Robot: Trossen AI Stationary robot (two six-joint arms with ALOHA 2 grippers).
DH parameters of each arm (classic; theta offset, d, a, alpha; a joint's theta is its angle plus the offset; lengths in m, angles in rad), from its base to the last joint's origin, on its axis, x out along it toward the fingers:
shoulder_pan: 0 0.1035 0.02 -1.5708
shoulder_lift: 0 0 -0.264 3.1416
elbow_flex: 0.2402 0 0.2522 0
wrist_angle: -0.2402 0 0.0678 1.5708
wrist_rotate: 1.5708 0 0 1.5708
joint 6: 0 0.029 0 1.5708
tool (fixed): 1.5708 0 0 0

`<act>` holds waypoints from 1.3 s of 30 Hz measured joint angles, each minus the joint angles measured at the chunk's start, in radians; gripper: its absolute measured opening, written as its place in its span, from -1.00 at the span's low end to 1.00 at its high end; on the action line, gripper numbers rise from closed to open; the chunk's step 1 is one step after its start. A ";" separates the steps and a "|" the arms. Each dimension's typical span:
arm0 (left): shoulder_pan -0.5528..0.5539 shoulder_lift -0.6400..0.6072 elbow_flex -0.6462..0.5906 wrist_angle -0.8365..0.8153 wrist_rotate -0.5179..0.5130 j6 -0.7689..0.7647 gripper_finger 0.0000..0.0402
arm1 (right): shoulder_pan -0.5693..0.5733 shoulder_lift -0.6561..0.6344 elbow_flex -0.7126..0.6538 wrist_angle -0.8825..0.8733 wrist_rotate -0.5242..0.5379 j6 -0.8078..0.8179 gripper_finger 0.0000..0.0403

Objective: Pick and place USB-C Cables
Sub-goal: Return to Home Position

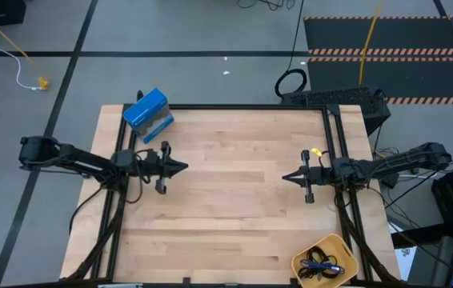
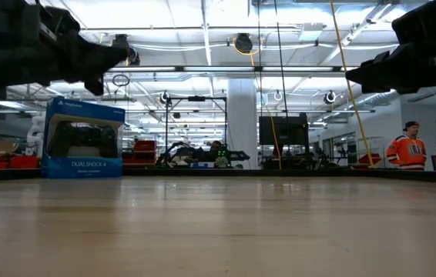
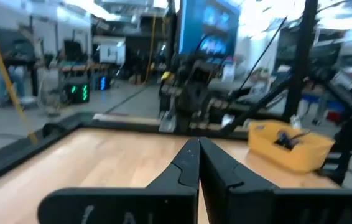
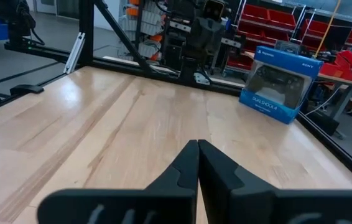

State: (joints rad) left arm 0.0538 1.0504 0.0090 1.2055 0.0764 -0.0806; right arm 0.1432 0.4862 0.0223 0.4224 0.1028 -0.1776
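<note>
High view: USB-C cables point(image 1: 322, 266) lie inside yellow bin point(image 1: 300, 258); judged light, limp, best pinched mid-cord. Left claw point(image 1: 182, 167), right claw point(image 1: 286, 178) closed, empty, well apart from bin.

The high view looks straight down from above on the whole wooden table point(image 1: 226, 200), the left arm point(image 1: 90, 162), the right arm point(image 1: 386, 166) and the floor around them. The low view sits at table-top height, close to the boards. It faces level across them to the blue DualShock 4 box point(image 2: 83, 138) and the workshop behind. The left wrist view looks past its own fingers point(image 3: 182, 171) across the table toward the right arm and the yellow bin point(image 3: 291, 146). The right wrist view faces the opposite way, toward the left arm and the same box, which the high view shows at a table corner.
</note>
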 joint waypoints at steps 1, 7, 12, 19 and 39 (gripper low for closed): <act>-0.007 -0.020 0.000 -0.005 0.001 0.003 -0.99 | 0.000 0.000 0.000 0.000 0.000 0.000 -1.00; -0.039 -0.136 0.000 -0.117 0.000 0.018 -0.99 | 0.000 -0.005 0.000 0.015 0.002 -0.003 -1.00; -0.064 -0.220 0.000 -0.196 -0.005 0.024 -0.99 | 0.000 -0.006 -0.001 0.017 0.004 -0.003 -1.00; -0.093 -0.342 0.000 -0.353 -0.069 0.051 -0.99 | 0.000 -0.006 -0.001 0.019 0.005 -0.005 -1.00; -0.101 -0.600 0.000 -0.692 -0.122 0.052 -0.99 | 0.000 -0.215 -0.001 -0.102 0.004 -0.007 -1.00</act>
State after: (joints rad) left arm -0.0471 0.4500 0.0093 0.5135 -0.0460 -0.0287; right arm 0.1432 0.2715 0.0216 0.3207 0.1064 -0.1847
